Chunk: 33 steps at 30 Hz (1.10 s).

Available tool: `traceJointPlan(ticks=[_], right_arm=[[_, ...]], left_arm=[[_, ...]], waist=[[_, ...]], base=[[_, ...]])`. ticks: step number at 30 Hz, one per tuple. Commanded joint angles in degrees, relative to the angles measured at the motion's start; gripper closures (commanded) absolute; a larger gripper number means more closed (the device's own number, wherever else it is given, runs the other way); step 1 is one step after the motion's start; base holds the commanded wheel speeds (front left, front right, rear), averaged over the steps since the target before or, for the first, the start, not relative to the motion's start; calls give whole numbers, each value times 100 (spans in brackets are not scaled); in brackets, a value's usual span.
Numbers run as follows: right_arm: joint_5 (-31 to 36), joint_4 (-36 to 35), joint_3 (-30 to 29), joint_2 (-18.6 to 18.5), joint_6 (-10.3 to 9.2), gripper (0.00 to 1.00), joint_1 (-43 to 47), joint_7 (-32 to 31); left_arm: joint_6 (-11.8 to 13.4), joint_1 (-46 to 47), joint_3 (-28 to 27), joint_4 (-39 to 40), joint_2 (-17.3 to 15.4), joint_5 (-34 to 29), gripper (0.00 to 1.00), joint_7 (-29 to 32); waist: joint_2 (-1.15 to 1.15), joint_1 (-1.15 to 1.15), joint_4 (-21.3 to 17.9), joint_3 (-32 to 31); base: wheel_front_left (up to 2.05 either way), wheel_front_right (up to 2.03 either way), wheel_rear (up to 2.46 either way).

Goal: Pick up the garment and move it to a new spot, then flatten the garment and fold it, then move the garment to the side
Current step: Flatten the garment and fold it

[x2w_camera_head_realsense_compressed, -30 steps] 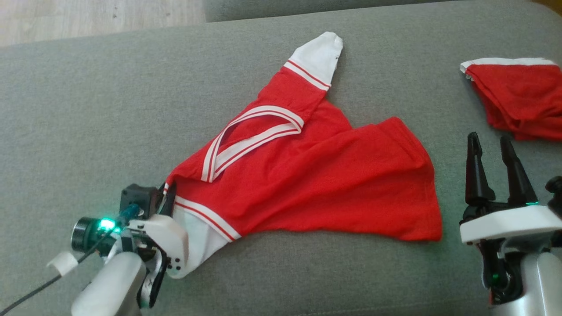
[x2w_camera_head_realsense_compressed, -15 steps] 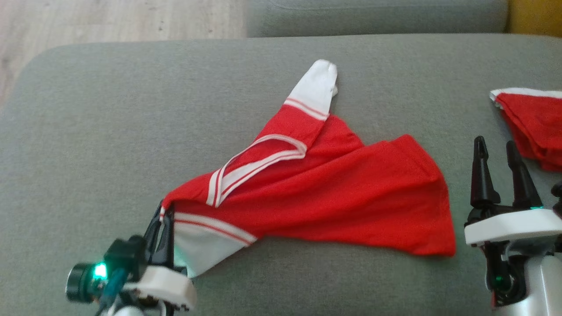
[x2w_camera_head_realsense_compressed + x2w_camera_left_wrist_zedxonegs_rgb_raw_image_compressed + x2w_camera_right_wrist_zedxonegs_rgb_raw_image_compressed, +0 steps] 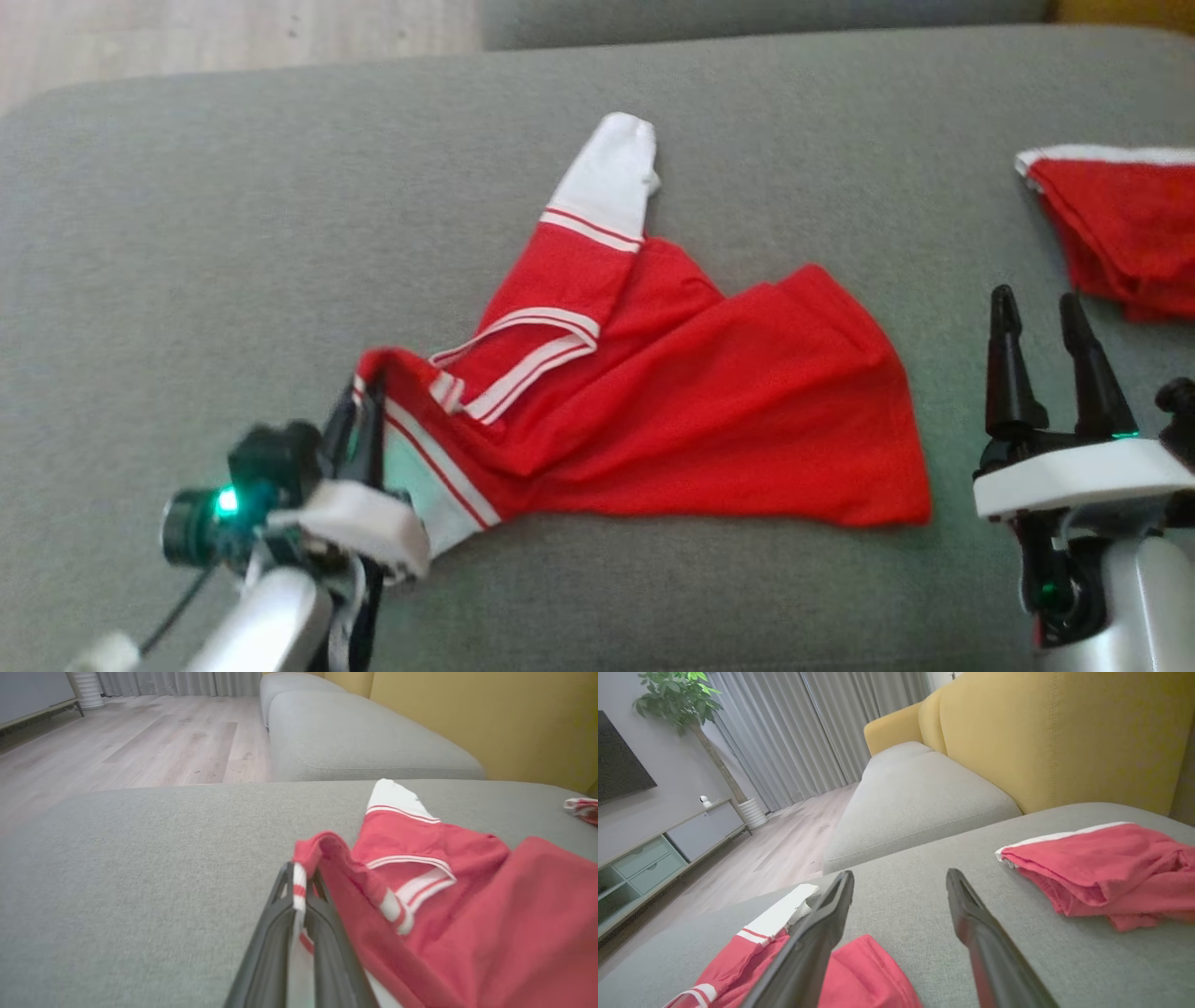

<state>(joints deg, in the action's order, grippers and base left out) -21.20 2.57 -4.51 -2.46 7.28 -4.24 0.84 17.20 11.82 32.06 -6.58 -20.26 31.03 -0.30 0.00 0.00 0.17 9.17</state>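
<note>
So, L gripper [image 3: 367, 397] clamped on the striped sleeve edge of red garment [image 3: 709, 401] — rest sprawls rumpled on grey cushion [image 3: 187, 233] toward R gripper [image 3: 1036, 306], fingers parted & empty, just beside hem.

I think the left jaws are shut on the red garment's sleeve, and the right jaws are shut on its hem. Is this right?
Not quite. The left gripper is shut on the red garment at its sleeve, but the right gripper has its jaws open, holding nothing, beside the hem. The right wrist view shows it.
</note>
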Motion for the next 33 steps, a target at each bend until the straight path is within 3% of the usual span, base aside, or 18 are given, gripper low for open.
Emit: traceJointPlan(ticks=[1, 5, 15, 16, 17, 18, 26, 33], right_arm=[[-11, -173, 164, -42, 21, 0, -321, 61], [5, -148, 192, -42, 21, 0, -423, 108], [27, -36, 134, -42, 21, 0, -411, 210], [23, -18, 140, -42, 21, 0, -401, 220], [24, 1, 145, -42, 21, 0, -390, 231], [30, 21, 149, -42, 21, 0, -380, 241], [406, 106, 168, -42, 21, 0, -196, 339], [813, 186, 331, -42, 21, 0, 203, 414]], left_arm=[[-72, 459, -304, -239, 12, 71, 100, -118], [-245, 956, -416, -1226, 196, 139, 100, -427], [-512, 1506, -543, -2354, 433, 231, 100, -1029], [-539, 1512, -527, -2413, 452, 230, 70, -1059], [-562, 1509, -513, -2449, 467, 224, 27, -1098], [-575, 1492, -516, -2463, 480, 228, 0, -1144], [-652, 905, -568, -1942, 417, 253, 0, -1381], [-454, -129, -658, -1106, 278, 312, 0, -1432]], waist=[[0, 0, -230, 223], [0, 0, -425, 412], [0, 0, -427, 409], [0, 0, -397, 382], [0, 0, -363, 352], [0, 0, -329, 321], [0, 0, -40, -68], [0, 0, 110, -513]], base=[[0, 0, 0], [0, 0, 0], [0, 0, 0], [0, 0, 0], [0, 0, 0], [0, 0, 0], [0, 0, 0], [0, 0, 0]])
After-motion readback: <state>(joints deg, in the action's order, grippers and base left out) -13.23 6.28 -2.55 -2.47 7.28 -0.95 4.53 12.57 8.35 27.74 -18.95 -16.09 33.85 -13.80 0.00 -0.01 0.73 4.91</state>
